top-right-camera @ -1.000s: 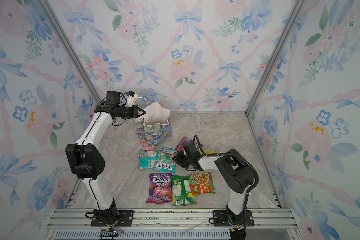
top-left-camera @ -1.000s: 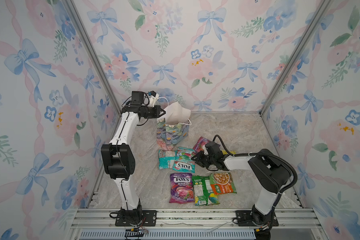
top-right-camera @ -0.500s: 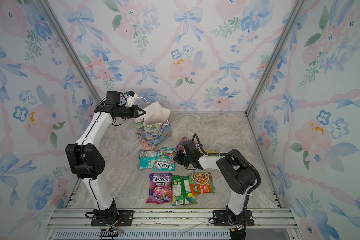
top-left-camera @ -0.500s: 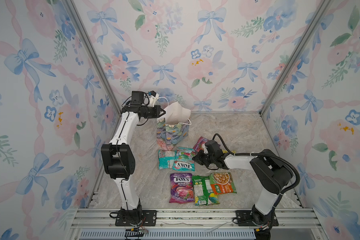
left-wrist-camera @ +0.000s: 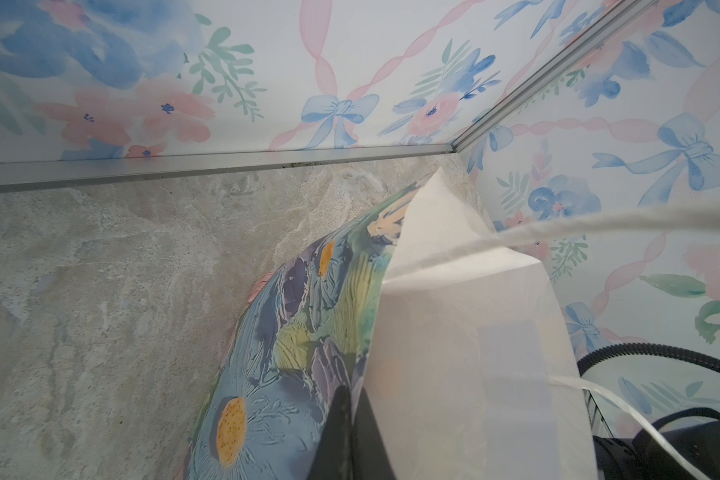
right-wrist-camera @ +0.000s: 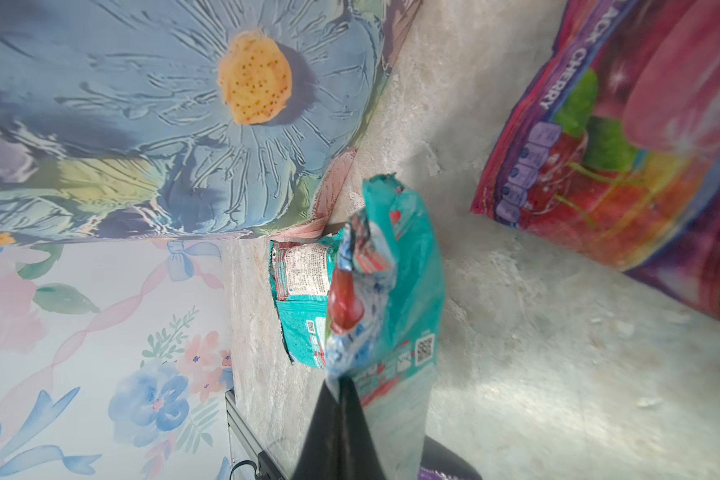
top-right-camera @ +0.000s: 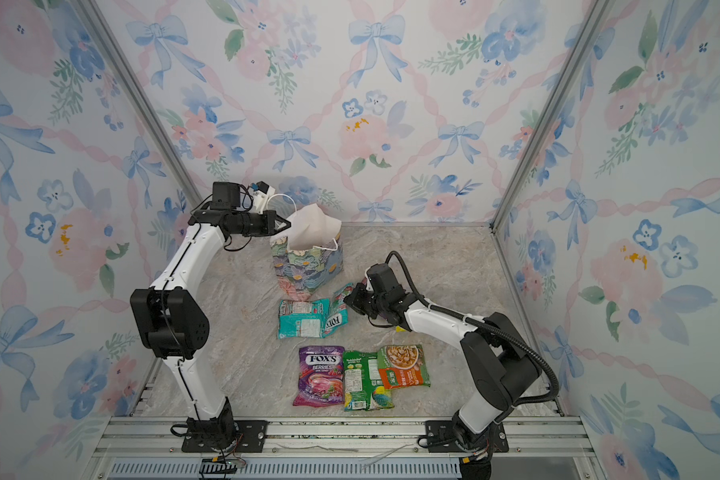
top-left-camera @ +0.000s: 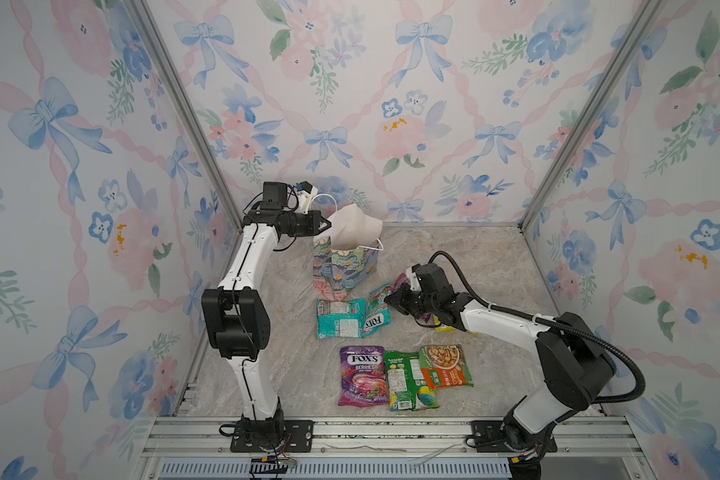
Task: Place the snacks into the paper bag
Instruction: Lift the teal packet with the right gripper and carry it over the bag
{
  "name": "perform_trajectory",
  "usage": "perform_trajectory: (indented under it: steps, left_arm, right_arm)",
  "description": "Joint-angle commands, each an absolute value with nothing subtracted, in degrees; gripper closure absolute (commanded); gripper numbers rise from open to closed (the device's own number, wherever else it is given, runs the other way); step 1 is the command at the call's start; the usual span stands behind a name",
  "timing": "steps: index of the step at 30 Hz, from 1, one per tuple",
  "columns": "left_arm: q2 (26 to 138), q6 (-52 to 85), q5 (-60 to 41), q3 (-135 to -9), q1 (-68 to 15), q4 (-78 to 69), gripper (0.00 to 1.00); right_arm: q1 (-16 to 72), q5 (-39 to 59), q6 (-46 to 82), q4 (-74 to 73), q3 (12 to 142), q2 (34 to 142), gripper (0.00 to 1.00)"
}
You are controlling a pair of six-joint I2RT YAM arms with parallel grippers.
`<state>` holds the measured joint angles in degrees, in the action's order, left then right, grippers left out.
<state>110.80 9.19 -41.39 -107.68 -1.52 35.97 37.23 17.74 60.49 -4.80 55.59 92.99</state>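
Observation:
The floral paper bag stands upright at the back with its white inside showing. My left gripper is shut on the bag's rim, one finger outside and one inside. My right gripper is shut on the edge of a teal FOX'S packet, which tilts up off the floor just in front of the bag. A second teal packet lies flat beside it. A purple cherry packet lies by the right wrist.
Near the front lie a purple FOX'S berries packet, a green pouch and an orange-green pouch in a row. A yellow pouch peeks out under the right arm. Floral walls enclose the marble floor on three sides.
The right gripper has closed on the teal packet's edge and tipped it up. The left arm and the bag have not moved.

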Motion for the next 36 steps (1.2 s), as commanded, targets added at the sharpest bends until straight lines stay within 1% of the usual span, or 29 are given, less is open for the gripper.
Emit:
perform_trajectory:
  steps: [1,6,17,28,36]
  left_arm:
    - [108.9,8.8,-41.8,-106.6,-1.3,37.5,1.00]
    - [108.9,8.8,-41.9,-106.6,-1.3,37.5,1.00]
    - [108.9,9.1,-41.7,-106.6,-1.5,37.5,1.00]
    - [109.1,9.0,-40.7,-106.3,-1.7,37.5,1.00]
    - [108.6,9.0,-40.4,-106.2,-1.8,37.5,1.00]
  right_arm:
    - [36.9,17.4,59.3,-2.8,57.9,91.0,1.00]
    - [36.2,17.2,58.1,-0.5,59.9,89.0,1.00]
    - [33.6,13.8,51.5,10.0,69.9,85.3,1.00]
    - [30.1,10.2,43.8,17.0,84.6,86.0,1.00]
    - [28.9,8.6,39.3,20.1,96.7,89.2,1.00]
